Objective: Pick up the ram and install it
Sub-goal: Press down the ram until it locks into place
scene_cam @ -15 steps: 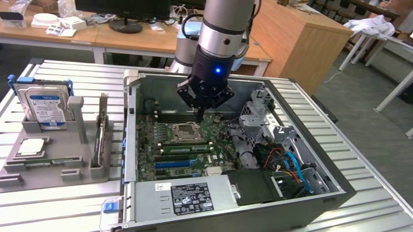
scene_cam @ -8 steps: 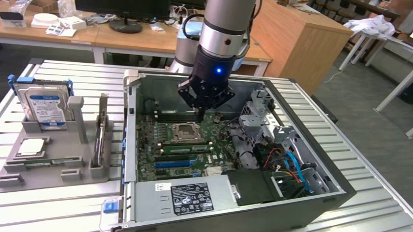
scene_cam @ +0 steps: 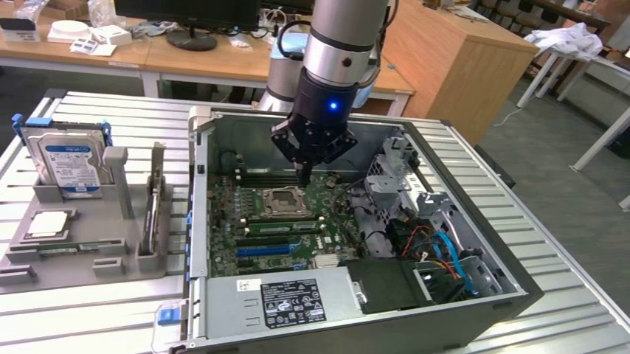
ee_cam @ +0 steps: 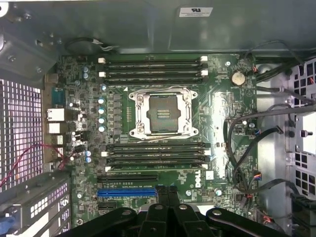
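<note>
Two fingers point(ee_cam: 162, 200) pressed flat together, nothing between them that I can see. The gripper point(scene_cam: 302, 174) hangs empty-handed, tip down, inside the open computer case point(scene_cam: 202, 221) on the table point(scene_cam: 118, 317).

Where's the ram point(scene_cam: 282, 226)? My best read is the green stick standing on edge in the bank of memory slots point(ee_cam: 155, 154) on the near side of the CPU socket point(scene_cam: 283, 198). It's small in the exterior view, so I won't swear it's fully seated. Its long axis runs across the exterior view from left to right, parallel to every slot on the motherboard point(ee_cam: 222, 106).

Now the key relation. The fingertips hang high above the board and only overlap the far bank of slots point(scene_cam: 265, 177), beyond the socket, in the exterior view; the green stick lies on the socket's other side, toward the power supply point(scene_cam: 285, 299). From the wrist view, the closed fingers line up along the slots, not across them.

Over on the exterior view's left, the hard drive point(scene_cam: 67, 164) stands in its grey tray point(scene_cam: 20, 265), well apart from the gripper.
</note>
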